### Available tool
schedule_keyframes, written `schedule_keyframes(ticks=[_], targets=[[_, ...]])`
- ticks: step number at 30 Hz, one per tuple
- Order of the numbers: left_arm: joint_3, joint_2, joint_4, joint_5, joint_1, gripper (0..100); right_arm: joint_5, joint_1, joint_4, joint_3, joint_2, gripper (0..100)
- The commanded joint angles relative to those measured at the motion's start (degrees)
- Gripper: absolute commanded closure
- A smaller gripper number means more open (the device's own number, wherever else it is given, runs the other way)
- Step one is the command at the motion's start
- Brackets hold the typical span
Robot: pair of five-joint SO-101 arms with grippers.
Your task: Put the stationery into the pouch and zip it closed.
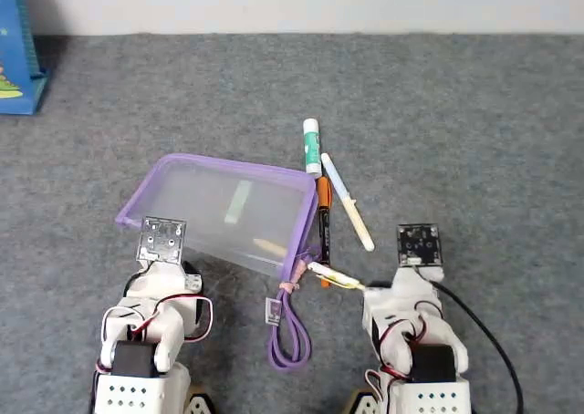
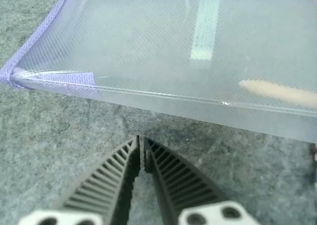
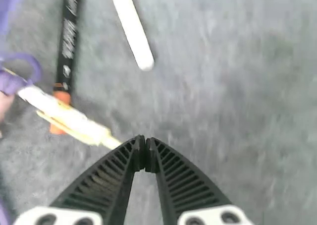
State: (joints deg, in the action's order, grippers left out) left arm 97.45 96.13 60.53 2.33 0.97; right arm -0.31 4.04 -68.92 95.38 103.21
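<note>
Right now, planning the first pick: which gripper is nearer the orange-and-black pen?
Right. The right gripper sits close to the near end of the orange-and-black pen, beside the yellow pen. The left gripper is by the pouch, on its side away from the pen.

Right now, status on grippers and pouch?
Left gripper shut, empty, near pouch edge. Right gripper shut, empty, by yellow pen. Beige piece inside pouch; black pen, pale pen, green-white stick outside. Strap loop between arms.

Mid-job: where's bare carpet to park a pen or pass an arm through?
Free: the wide carpet right of the white pen, and the far band between the blue box and the green-and-white marker. Crowded: the strip beside the pouch, along its right edge, where orange pen, yellow pen and purple strap bunch.
</note>
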Motion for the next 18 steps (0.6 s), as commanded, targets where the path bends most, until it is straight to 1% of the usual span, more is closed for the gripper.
schedule_keyframes(ticks=[1,4,9,14,16,18], targets=[[-0.6,0.6,0.2,-0.1,0.2,99,3.0,0.8,9.7,0.1,0.7,98.8],[-0.6,0.6,0.2,-0.1,0.2,99,-0.2,2.6,12.8,-1.1,0.3,98.8],[-0.6,0.6,0.2,-0.1,0.2,99,-0.4,11.1,10.1,-4.7,0.2,98.8],[-0.6,0.6,0.2,-0.1,0.2,99,-0.2,20.2,10.8,-6.1,0.1,98.8],[-0.6,0.6,0.2,-0.1,0.2,99,-0.1,21.8,11.1,-5.8,0.1,98.8],[-0.6,0.6,0.2,-0.1,0.2,99,0.0,22.0,11.1,-5.8,0.1,98.8]])
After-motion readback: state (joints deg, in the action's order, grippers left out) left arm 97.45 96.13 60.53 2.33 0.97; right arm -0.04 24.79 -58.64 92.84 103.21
